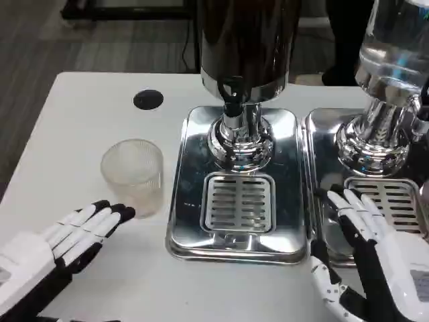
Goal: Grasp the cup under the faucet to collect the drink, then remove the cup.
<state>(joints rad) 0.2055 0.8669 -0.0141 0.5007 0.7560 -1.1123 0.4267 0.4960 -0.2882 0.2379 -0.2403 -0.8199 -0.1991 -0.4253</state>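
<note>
**Two hands waiting, cup off to the side of the faucet**

From the head view, the clear ribbed cup (133,176) stands upright on the white counter (87,114), at about nine o'clock from the drip tray (190,221) of the dark dispenser (244,40), close beside the tray's left rim but not on it. The faucet (232,94) hangs over the grate (239,202), and nothing sits beneath it yet.

The left hand (67,238) hovers low over the counter with its fingers (100,218) stretched out, close together and holding nothing. The cup is just beyond the black fingertips, at roughly one o'clock from them, near but apart. Its long axis runs straight up, so I'd judge a sideways wrap around the wall is what's called for.

The right hand (375,248) rests over the second tray (315,174), fingers spread and empty, well apart from the cup with the first tray between. The left hand is plainly nearer.
</note>
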